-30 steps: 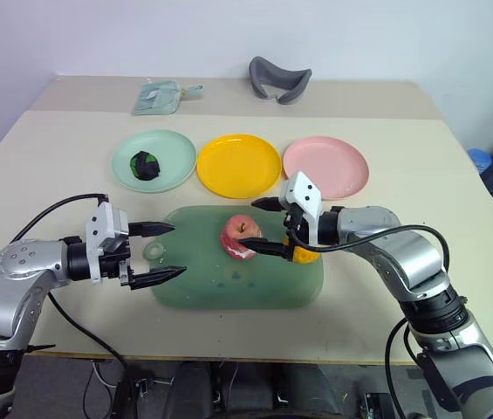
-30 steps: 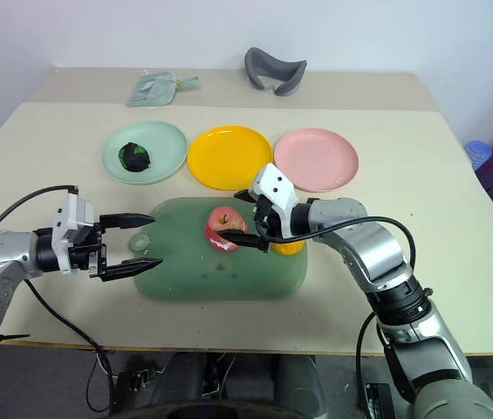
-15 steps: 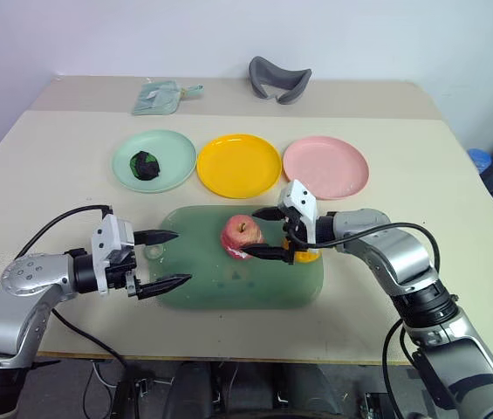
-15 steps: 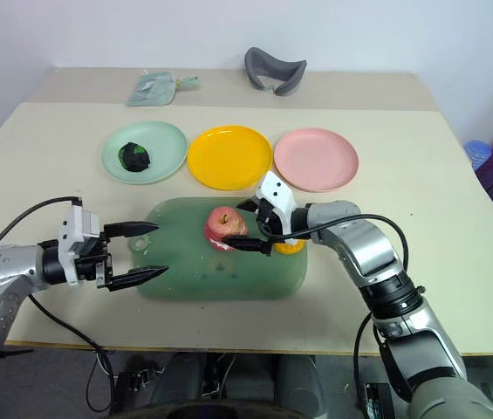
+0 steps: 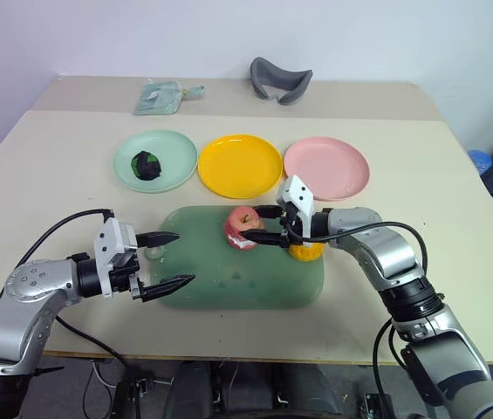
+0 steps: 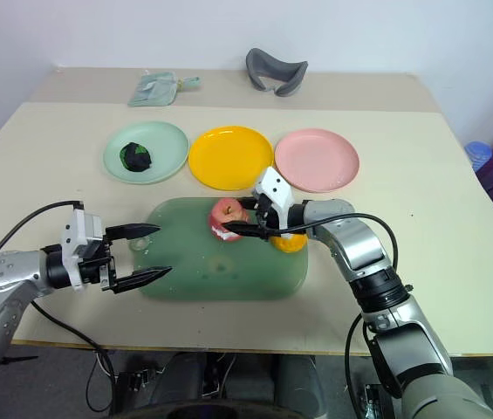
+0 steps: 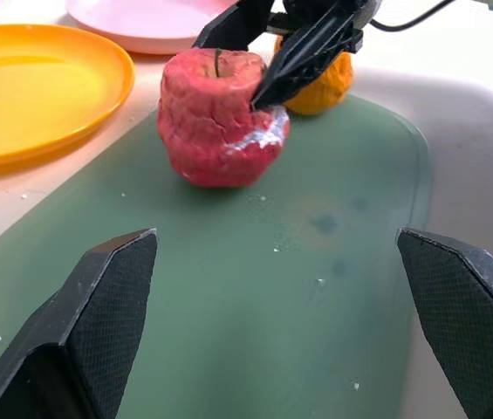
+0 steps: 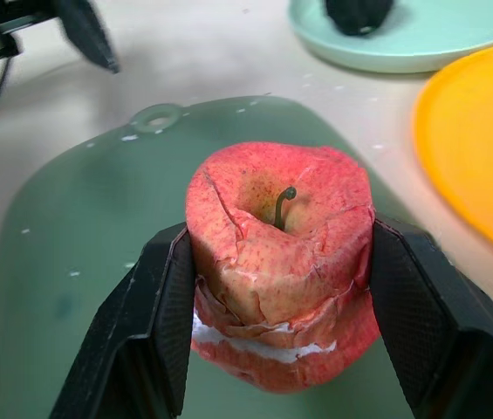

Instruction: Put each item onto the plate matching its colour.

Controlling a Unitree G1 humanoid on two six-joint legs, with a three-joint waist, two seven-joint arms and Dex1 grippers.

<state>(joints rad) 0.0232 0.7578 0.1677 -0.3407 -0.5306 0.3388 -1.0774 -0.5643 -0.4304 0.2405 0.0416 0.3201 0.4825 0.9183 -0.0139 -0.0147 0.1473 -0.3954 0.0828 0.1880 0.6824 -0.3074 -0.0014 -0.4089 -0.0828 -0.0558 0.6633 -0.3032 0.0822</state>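
On the beige worktop (image 5: 421,209), backed by a pale wall, a dark green tray (image 5: 229,288) carries the red apple (image 5: 243,229), clamped by the right gripper (image 5: 263,224). Just to its right sits an orange fruit (image 5: 305,252). Left gripper (image 5: 174,259) hangs spread wide. Mint plate (image 5: 172,170) holds the dark fruit (image 5: 147,164); yellow plate (image 5: 239,165) and pink plate (image 5: 326,168) lie alongside.

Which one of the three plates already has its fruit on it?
The mint green plate, farthest to the robot's left in the row: the dark green fruit lies on it. The yellow plate and the pink plate carry nothing.
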